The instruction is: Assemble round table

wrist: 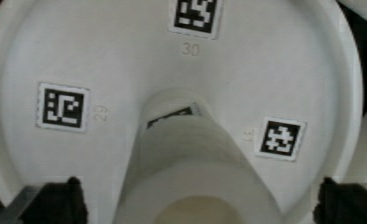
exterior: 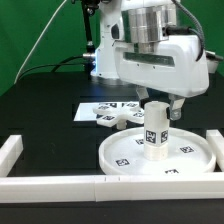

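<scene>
1. Robotics lab test rig: green backdrop (exterior: 30, 35) behind the end effector (exterior: 157, 104).
2. Black bench (exterior: 45, 125) below it, fenced by white border rails (exterior: 60, 184).
3. Tagged marker board (exterior: 90, 108) near the end effector.
</scene>
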